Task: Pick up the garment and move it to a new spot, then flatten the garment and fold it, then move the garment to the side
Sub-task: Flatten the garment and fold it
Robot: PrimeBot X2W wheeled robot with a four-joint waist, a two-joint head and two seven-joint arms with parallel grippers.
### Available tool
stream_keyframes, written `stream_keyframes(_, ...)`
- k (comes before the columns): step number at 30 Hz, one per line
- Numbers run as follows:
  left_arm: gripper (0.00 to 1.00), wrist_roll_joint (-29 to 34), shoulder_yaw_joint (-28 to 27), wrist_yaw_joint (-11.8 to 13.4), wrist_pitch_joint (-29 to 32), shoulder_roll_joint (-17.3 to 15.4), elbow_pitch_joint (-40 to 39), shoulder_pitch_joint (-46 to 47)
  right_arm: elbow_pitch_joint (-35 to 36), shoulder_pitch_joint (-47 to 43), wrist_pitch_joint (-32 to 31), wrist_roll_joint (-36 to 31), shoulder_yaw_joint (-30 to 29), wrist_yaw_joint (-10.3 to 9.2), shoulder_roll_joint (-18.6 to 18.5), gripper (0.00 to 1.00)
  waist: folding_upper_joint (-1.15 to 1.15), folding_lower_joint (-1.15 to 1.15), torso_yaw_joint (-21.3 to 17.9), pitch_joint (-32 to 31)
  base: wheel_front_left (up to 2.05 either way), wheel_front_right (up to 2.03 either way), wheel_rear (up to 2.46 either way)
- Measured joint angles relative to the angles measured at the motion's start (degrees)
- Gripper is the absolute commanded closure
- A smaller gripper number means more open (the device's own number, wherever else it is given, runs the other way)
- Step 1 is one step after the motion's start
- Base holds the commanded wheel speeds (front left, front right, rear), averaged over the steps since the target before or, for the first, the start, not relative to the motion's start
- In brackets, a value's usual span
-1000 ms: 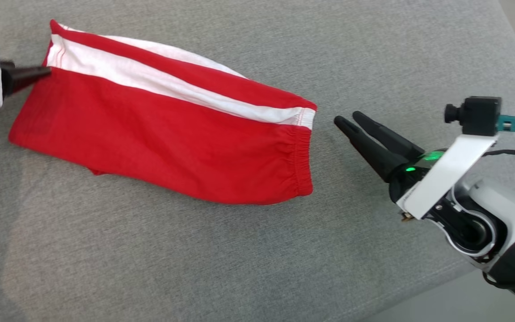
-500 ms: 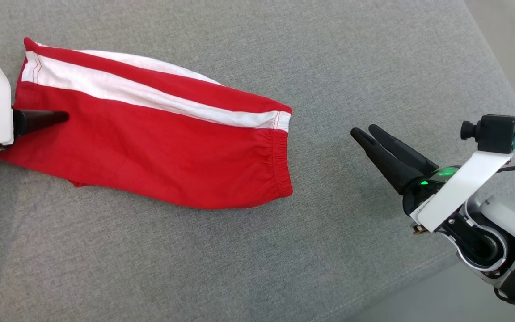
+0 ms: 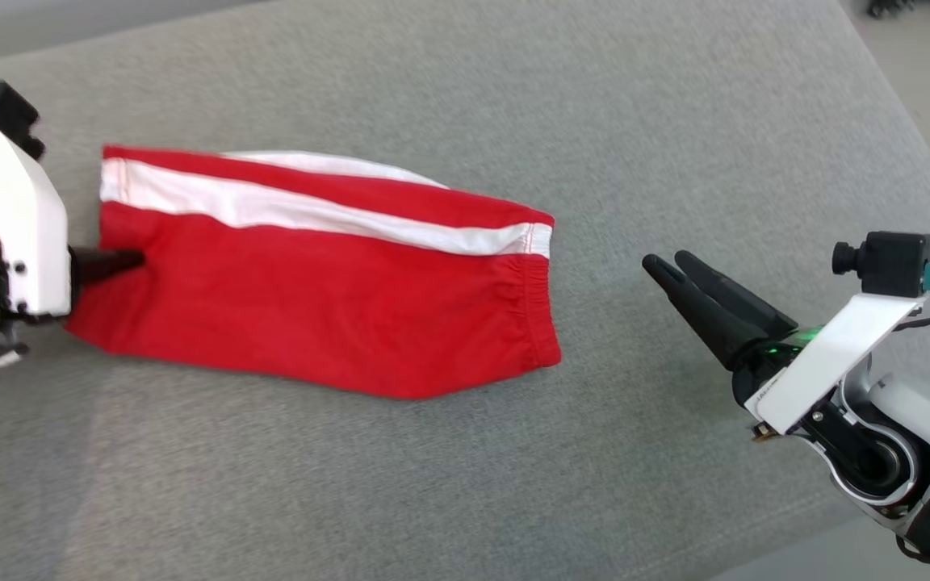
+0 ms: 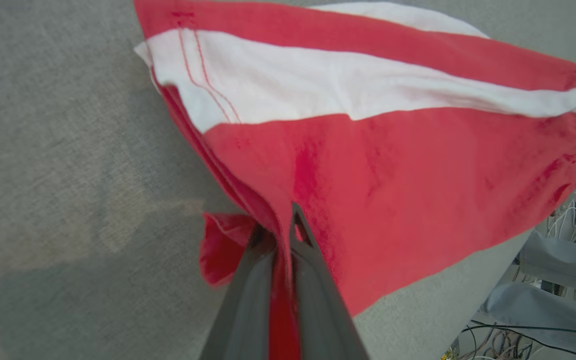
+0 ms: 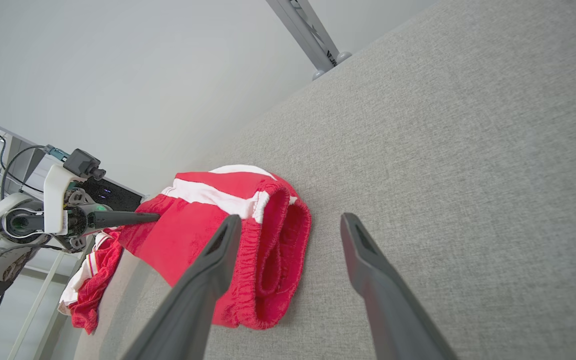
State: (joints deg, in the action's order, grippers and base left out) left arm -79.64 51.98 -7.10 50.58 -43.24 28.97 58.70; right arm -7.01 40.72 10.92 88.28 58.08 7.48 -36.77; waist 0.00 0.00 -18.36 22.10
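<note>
Grey surface [image 3: 465, 484]: woven cloth, the widest thing before me, carrying all the rest.
Garment [image 3: 312, 315]: red, folded into a long shape, lying on the surface left of centre in my head view, between my left gripper [image 3: 132, 259] and my right gripper [image 3: 665, 259].
Stripe [image 3: 312, 211]: white, running the length of the garment along its far side, with a narrow red band beyond it.
Waistband [image 3: 544, 307]: gathered elastic at the garment's right end; my right wrist view shows it doubled, layer on layer.
Right gripper: fingers spread, holding nothing, near the waistband but apart from it, tips aimed at it.
Left gripper: closed on the garment's left end; my left wrist view shows red cloth pinched between the two fingers.
Light [image 3: 784, 350]: green, glowing at the base of my right fingers.
</note>
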Motion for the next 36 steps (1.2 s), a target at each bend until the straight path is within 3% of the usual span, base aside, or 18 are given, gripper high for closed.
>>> stream_keyframes(16, 1.00, -2.7, 1.8, -0.2, -5.0, 1.3, -2.9, -12.6, -1.2, -3.6, -1.0, 1.6, 0.7, 0.00, -2.9, 0.00, 0.00, 0.00, 8.5, -10.0, 0.00, 0.00, 0.00)
stream_keyframes(17, 0.79, -2.7, 1.9, -0.1, -5.3, 1.3, -2.9, -13.0, -1.2, -3.7, -1.0, 1.6, 0.7, 0.00, -3.1, 0.00, 0.00, 0.00, 8.9, -10.3, 0.00, 0.00, 0.00)
stream_keyframes(18, 0.26, -2.7, 2.0, 0.0, -5.5, 1.4, -2.7, -13.4, -1.1, -3.7, -1.1, 1.6, 0.7, 0.00, -3.2, 0.00, 0.00, 0.00, 9.2, -10.6, 0.00, 0.00, 0.00)
stream_keyframes(19, 0.00, -2.7, 2.1, 0.1, -5.7, 1.6, -2.6, -13.8, -1.0, -3.7, -1.1, 1.6, 0.7, 0.00, -3.3, 0.00, 0.00, 0.00, 9.4, -10.8, 0.00, 0.00, 0.00)
stream_keyframes(28, 0.00, -0.9, 1.4, 0.3, -10.9, 1.9, -2.1, -14.7, -0.7, -4.0, 2.5, -1.8, -1.4, 0.01, -3.7, 0.00, 0.00, 0.00, 10.8, -12.6, 0.00, 0.00, 0.00)
stream_keyframes(33, 0.00, 7.5, -1.7, 0.3, -27.0, -0.2, -4.9, -12.8, -4.8, -4.7, 3.8, -8.3, -5.8, 0.01, -2.4, 0.00, 0.00, 0.00, 11.5, -13.7, 0.00, 0.00, 0.00)
stream_keyframes(36, 0.00, 9.9, -3.0, 1.9, -34.9, 0.0, -7.6, -14.8, -8.4, -6.6, 4.0, -14.5, -14.5, 0.00, 0.2, 0.00, 0.00, 0.00, 12.3, -14.4, 0.00, 0.00, 0.00)
